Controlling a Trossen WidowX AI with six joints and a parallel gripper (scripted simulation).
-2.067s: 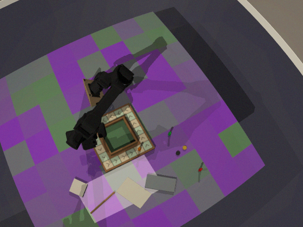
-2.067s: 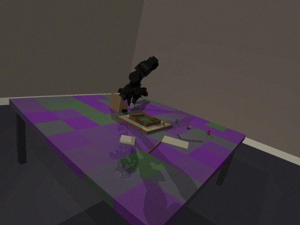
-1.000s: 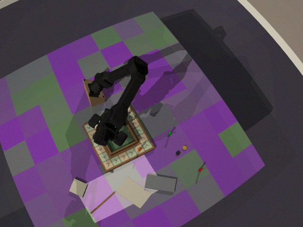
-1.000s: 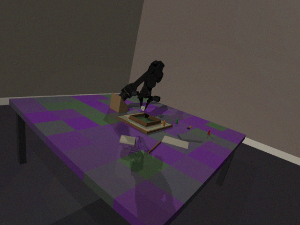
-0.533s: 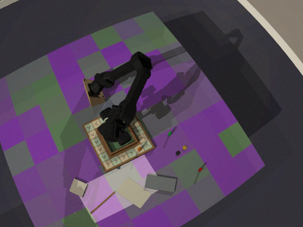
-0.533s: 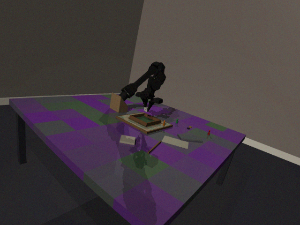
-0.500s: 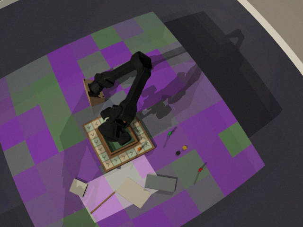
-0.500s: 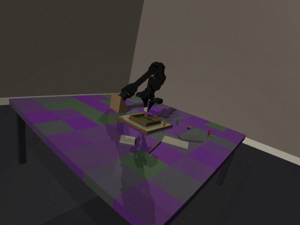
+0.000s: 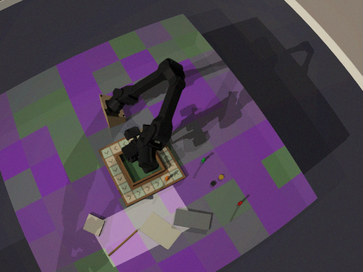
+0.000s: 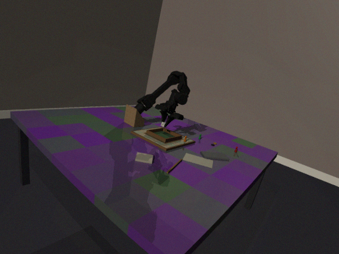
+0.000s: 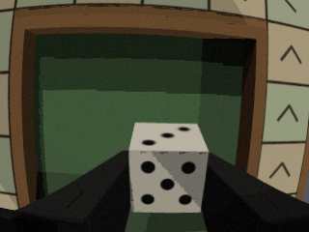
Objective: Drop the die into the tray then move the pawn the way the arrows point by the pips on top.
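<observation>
My gripper (image 10: 164,125) (image 11: 165,162) is shut on the white die (image 10: 162,124) (image 11: 159,177). In the wrist view the die shows five pips on the face toward the camera and three on its upper face in the picture. The gripper holds it above the dice tray (image 9: 149,177) (image 10: 155,137) (image 11: 145,20), whose green floor holds nothing in the parts seen. The tray is in the middle of the board (image 9: 114,169) (image 10: 153,142) (image 11: 288,116), with arrowed squares around it. An orange pawn (image 9: 167,178) (image 10: 185,138) stands on the board near its right corner. The arm hides part of the board in the top view.
A green pawn (image 9: 203,160) (image 10: 199,136), a red pawn (image 9: 240,203) (image 10: 236,149), a yellow disc (image 9: 221,177) and a dark disc (image 9: 212,183) are right of the board. A grey block (image 9: 193,219), a cream sheet (image 9: 160,231), a brown stick (image 9: 123,242) and a cream block (image 9: 93,224) lie in front.
</observation>
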